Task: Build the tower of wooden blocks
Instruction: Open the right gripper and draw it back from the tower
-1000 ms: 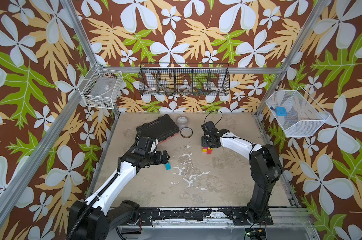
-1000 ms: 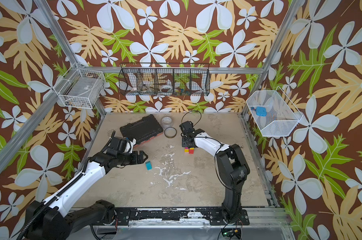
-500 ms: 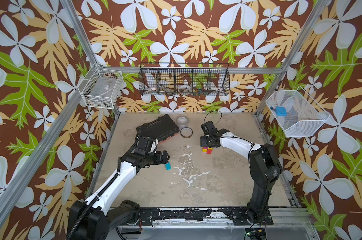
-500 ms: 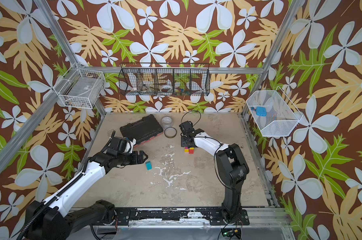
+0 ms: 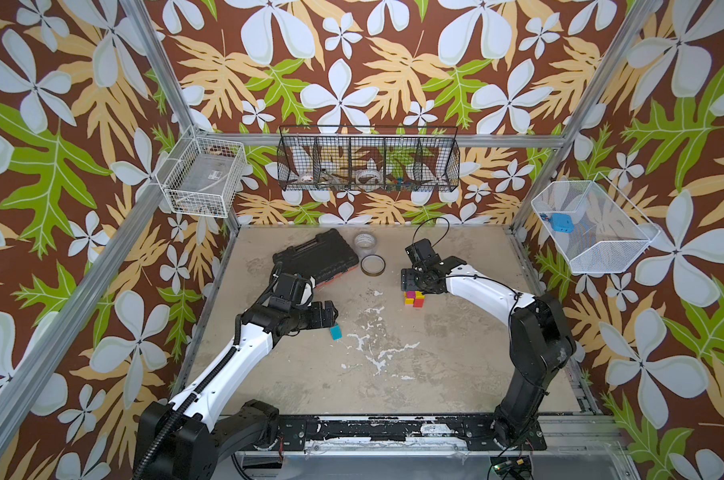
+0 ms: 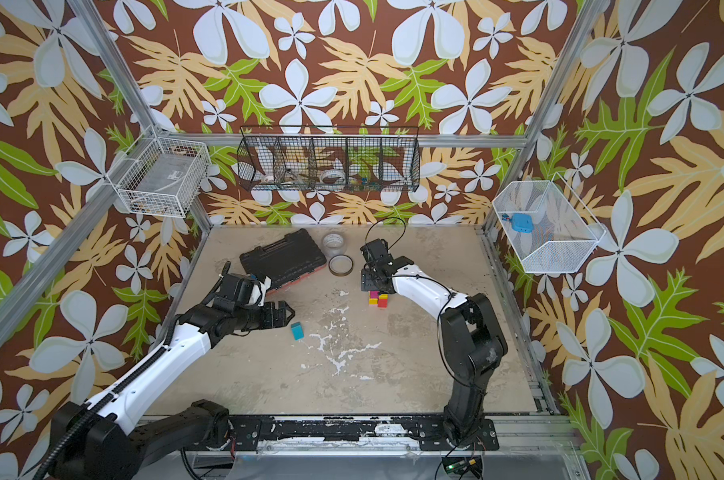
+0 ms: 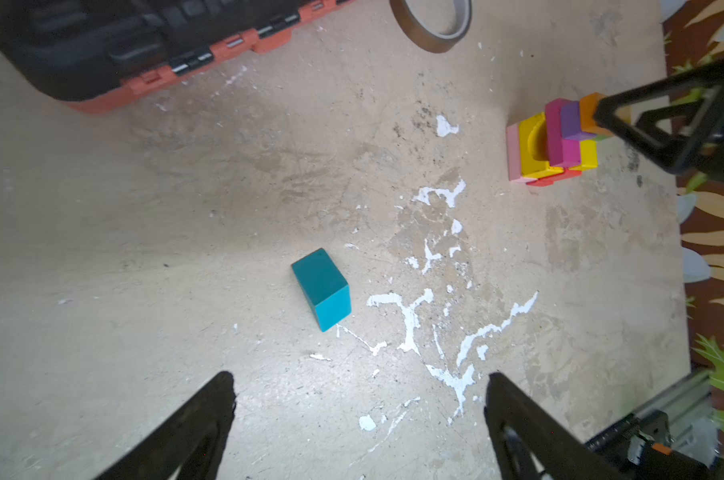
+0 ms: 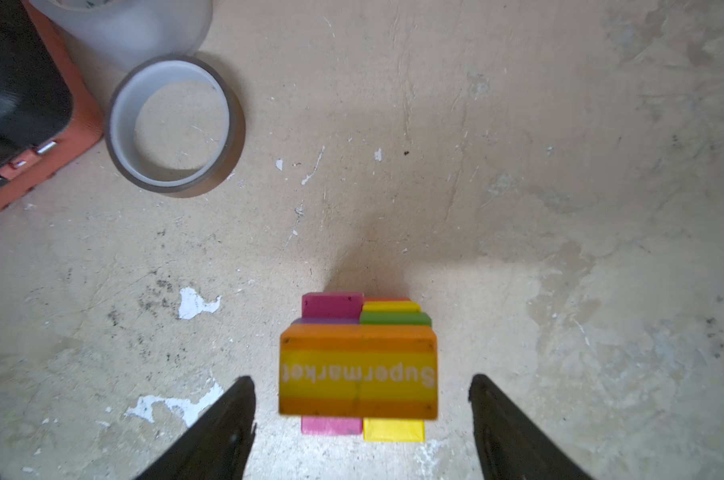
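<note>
The tower (image 8: 358, 365) stands on the bench (image 5: 435, 365) near the tape ring (image 8: 173, 124); right jaws open, clear of its orange top: best withdraw straight up. Left jaws open, short of the loose teal block (image 7: 322, 289).

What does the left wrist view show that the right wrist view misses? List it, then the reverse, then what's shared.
Left wrist only: the whole teal block lying alone, and the yellow arch in the side of the tower. Right wrist only: the "Supermarket" lettering on the top orange block, and a frosted cylinder. Both: the tower, tape ring, black case.
</note>
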{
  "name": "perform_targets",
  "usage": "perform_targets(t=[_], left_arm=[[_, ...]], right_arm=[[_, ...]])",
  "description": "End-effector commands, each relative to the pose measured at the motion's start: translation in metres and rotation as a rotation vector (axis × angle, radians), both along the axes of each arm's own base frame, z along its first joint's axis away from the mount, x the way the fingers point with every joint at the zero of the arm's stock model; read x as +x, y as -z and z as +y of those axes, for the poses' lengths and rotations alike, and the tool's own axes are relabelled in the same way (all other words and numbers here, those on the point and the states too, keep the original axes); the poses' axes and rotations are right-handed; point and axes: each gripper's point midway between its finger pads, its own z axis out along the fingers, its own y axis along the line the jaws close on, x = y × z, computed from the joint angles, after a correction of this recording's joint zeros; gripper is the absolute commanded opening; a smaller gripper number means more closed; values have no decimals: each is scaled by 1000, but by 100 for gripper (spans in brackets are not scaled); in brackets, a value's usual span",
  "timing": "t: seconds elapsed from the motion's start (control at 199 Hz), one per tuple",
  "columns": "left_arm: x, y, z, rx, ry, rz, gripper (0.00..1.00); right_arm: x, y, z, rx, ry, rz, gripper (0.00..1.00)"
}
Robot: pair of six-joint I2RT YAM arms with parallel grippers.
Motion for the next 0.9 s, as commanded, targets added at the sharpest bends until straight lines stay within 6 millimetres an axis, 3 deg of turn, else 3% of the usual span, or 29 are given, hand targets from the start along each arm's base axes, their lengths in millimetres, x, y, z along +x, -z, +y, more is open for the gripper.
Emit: perform_targets(t=[0.0,0.11,0.246,0.326,0.452,0.583,0.733,0.804,0.844,0.899], left_arm=[[15,-21,23,76,-127,-90,92],[14,-30,32,26,-241,-107,91],[4,-14,27,4,-284,-85,89],[-1,-1,20,36,-306,-85,89],[-5,14,-2,10,-296,-55,88],[-8,20,-5,74,-337,-34,86],[-6,11,2,77,-437,-30,90],[1,4,-8,30,-356,-119,77],[2,2,-5,29,-355,-151,92],[-1,5,4,54,-387,-156,93]], right_arm=[[-9,-26,-12,-16,7,-53,83],[-30,-62,-28,22,26,-158,90],[-65,-86,-63,25,93,-286,95],[-86,-83,-92,12,180,-350,99],[-109,-55,-140,3,352,-436,99],[-127,-46,-185,44,531,-516,97],[-146,-36,-212,55,644,-628,99],[-151,-32,-218,37,671,-647,100],[-151,-31,-221,28,676,-657,100],[-151,-27,-222,15,679,-663,100]])
